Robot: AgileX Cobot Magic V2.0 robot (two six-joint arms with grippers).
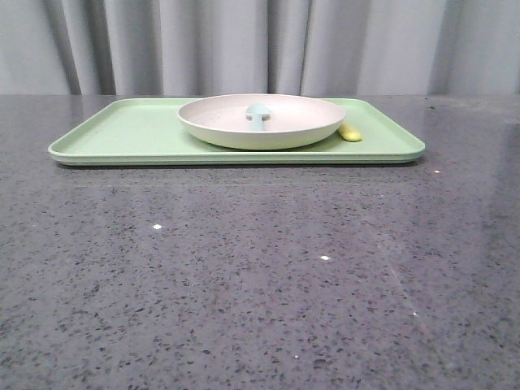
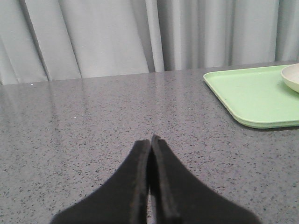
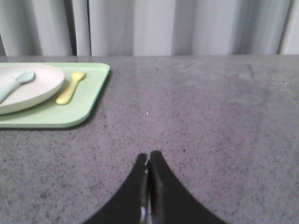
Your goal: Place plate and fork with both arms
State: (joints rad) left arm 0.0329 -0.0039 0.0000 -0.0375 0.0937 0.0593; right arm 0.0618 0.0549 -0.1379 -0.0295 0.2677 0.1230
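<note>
The plate point(image 1: 262, 120) sits on a flat light-green tray point(image 1: 122, 134) at the far side of the grey speckled bench point(image 1: 260, 276), toward the tray's right half. A light-blue spoon-like shape point(image 1: 257, 114) lies inside the plate. The fork point(image 1: 350, 132), small and pale yellow, lies on the tray just beside the plate's right rim; in the right wrist view it shows as a slim utensil point(image 3: 70, 87) near the plate point(image 3: 28, 86), though whether the two touch is hard to tell.

Neither arm appears in the front view. The left hand point(image 2: 150, 140) hangs low over bare bench, well to the left of the tray point(image 2: 252, 98), pointing forward toward the grey curtain point(image 2: 117, 37). Its two black fingers point(image 2: 135, 177) are pressed together at the tips, with nothing between them. The right hand point(image 3: 148, 156) is posed likewise over bare bench to the right of the tray, also facing the curtain, its fingers point(image 3: 163, 191) closed tip to tip and empty. Both hands are clear of the tray and of everything on it.
</note>
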